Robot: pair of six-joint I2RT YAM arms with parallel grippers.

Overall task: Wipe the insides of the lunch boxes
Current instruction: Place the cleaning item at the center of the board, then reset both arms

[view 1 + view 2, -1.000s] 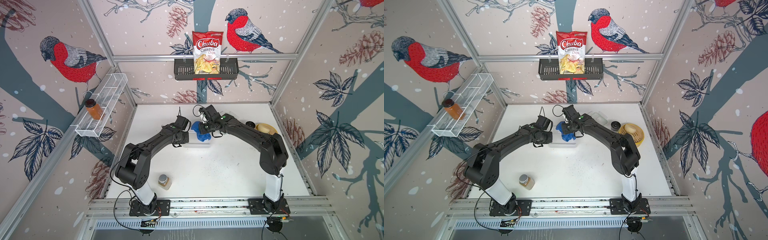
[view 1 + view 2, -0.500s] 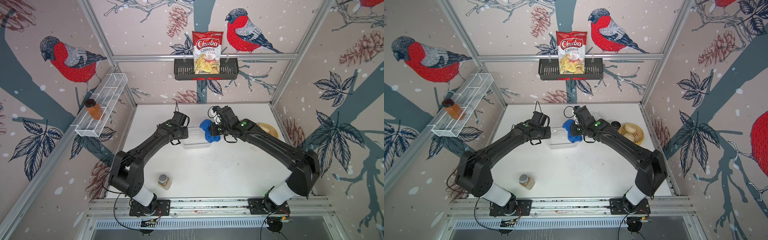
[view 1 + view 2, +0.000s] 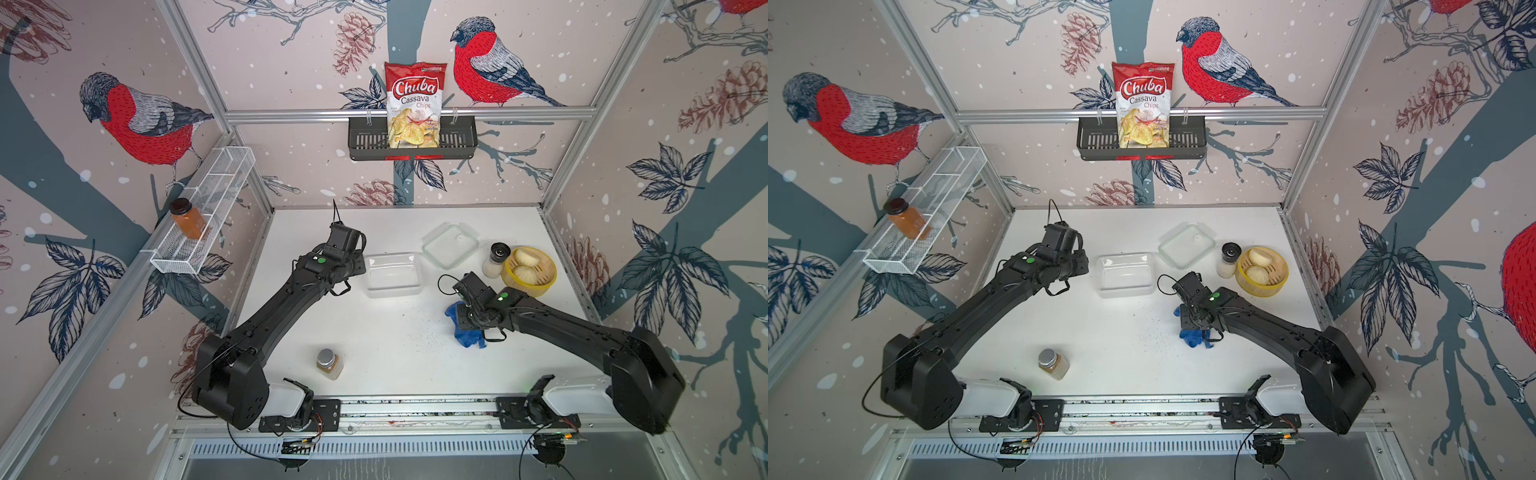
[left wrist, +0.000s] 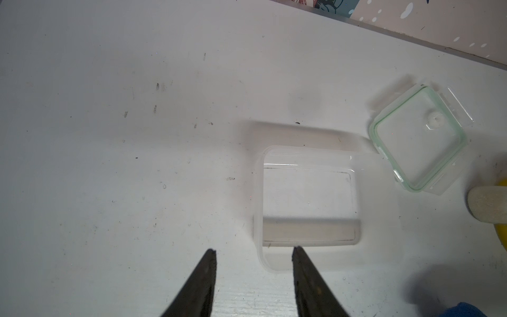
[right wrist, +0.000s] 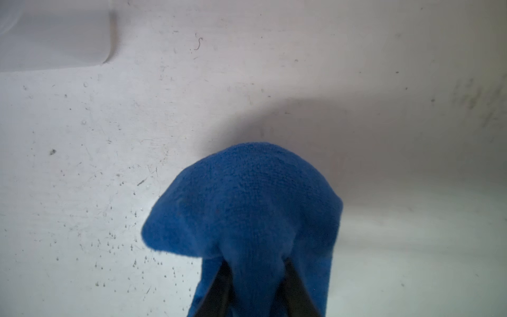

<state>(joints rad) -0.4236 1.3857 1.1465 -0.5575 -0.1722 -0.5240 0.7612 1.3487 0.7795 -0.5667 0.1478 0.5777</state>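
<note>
While left hand (image 4: 253,248) gapes beside lunch box (image 4: 310,205), right hand (image 5: 256,262) grip on cloth (image 5: 247,197) unclear.

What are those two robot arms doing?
The job is wiping the lunch box. It sits empty and uncovered on the white table, its lid lying beside it. The left end effector is open right by the lunch box. The right end effector is off to the side, the blue cloth bunched between its jaws; whether it grips is unclear.
</note>
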